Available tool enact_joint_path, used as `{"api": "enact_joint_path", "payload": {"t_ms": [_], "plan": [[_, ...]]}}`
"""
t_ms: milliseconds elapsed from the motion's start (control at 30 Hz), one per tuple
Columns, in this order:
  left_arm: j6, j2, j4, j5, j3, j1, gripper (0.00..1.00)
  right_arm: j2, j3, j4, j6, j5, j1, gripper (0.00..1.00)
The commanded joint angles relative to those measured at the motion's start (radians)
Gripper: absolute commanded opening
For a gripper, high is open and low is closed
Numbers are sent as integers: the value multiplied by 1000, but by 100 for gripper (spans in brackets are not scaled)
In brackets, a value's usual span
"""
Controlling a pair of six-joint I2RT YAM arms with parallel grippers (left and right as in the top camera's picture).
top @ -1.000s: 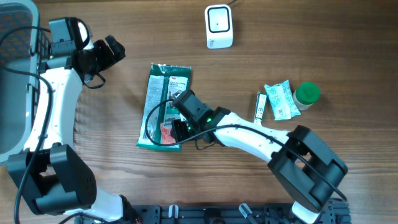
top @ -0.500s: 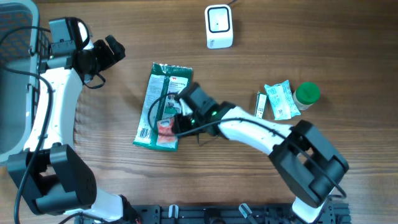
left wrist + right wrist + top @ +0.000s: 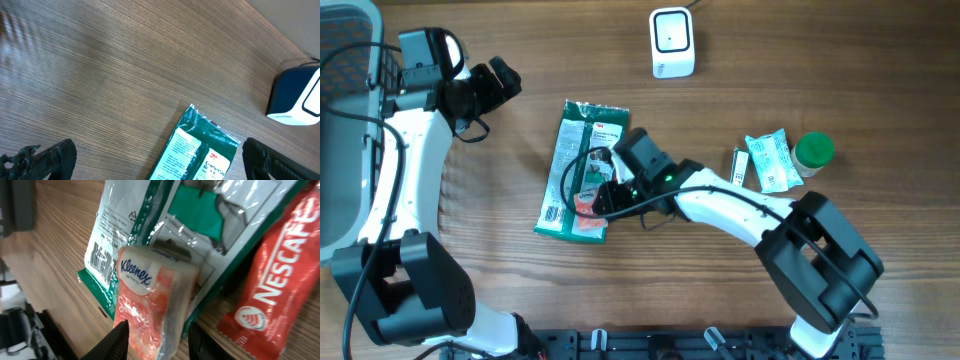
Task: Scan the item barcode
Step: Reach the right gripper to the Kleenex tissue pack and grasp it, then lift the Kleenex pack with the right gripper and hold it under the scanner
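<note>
**Overhead and right wrist views: tissue pack [image 3: 150, 297] between the fingers of the right claw [image 3: 157, 340], scanner [image 3: 672, 42] well apart**

Seen from the right wrist, the tissue pack is found low in the middle of the frame. It lies across a green packet [image 3: 200, 225] whose barcode [image 3: 101, 260] shows at the left. A red coffee sachet [image 3: 270, 290] lies just beside it at the right. The right claw's fingers [image 3: 120, 336] are parted, one at each side of the pack. Whether the pack is actually pinched cannot be told. In the overhead view this cluster is placed at the middle of the surface [image 3: 880, 80], while the scanner is set at the top middle of the frame. The left claw [image 3: 506, 78] is spread wide and empty at the upper left, near a grey basket [image 3: 350, 30].

Several failures can be expected from here. The pack is judged soft and film-wrapped, so it may be squeezed out of a shallow hold or dropped on the way to the scanner. As it rests on slick film, the green packet may be dragged or lifted with it. That packet's barcode could then be read in place of the right one. The sachet may be clipped by the near finger. No barcode is visible on the pack itself, so it may be presented with the wrong face turned to the scanner.
</note>
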Motion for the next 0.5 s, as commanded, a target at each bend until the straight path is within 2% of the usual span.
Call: {"api": "enact_joint_path", "payload": {"t_ms": [0,67,267,333,367,467], "plan": [[20,6,3,2,-3,2,100,-13,-10,0,13,120,42,39],[20,6,3,2,-3,2,100,-5,-10,3,13,140,55,34],[20,6,3,2,-3,2,100,44,-10,16,39,151,58,33],[20,6,3,2,-3,2,100,71,-10,32,43,130,58,26],[20,6,3,2,-3,2,100,75,-10,43,42,120,58,20],[20,6,3,2,-3,2,100,53,-9,50,42,113,49,16]]}}
